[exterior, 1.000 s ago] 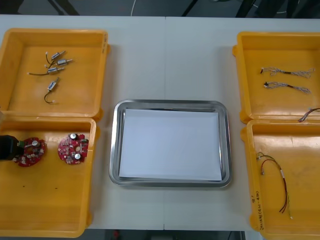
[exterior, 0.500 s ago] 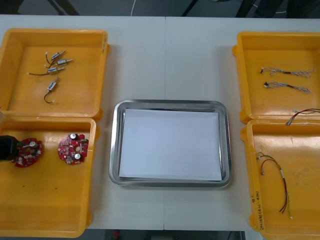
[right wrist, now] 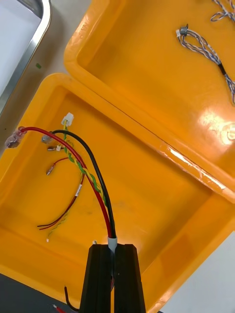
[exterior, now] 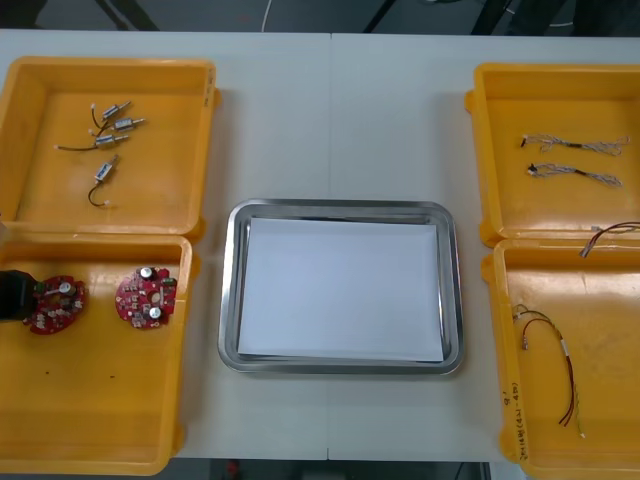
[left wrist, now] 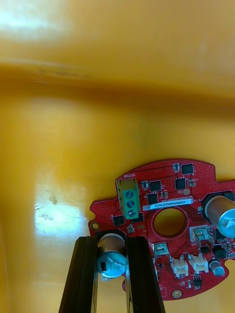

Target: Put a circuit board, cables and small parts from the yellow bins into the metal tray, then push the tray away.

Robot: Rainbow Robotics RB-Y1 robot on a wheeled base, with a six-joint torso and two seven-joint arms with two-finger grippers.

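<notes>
In the near left yellow bin my left gripper is shut on a round red circuit board. Its fingers pinch a silver cylinder on that circuit board, at its edge. A second board lies beside it. My right gripper is shut on a cable of red, black and yellow-green wires, held above the near right bin. The cable's end shows over the rims where the two right bins meet. The metal tray, white inside, sits in the middle.
Several small metal parts lie in the far left bin. Two twisted blue and white cables lie in the far right bin. A red and yellow cable rests in the near right bin.
My left gripper has shut on the circuit board, which shifted slightly to the left. The cable end held by the right gripper has drifted a little over the right bins.
</notes>
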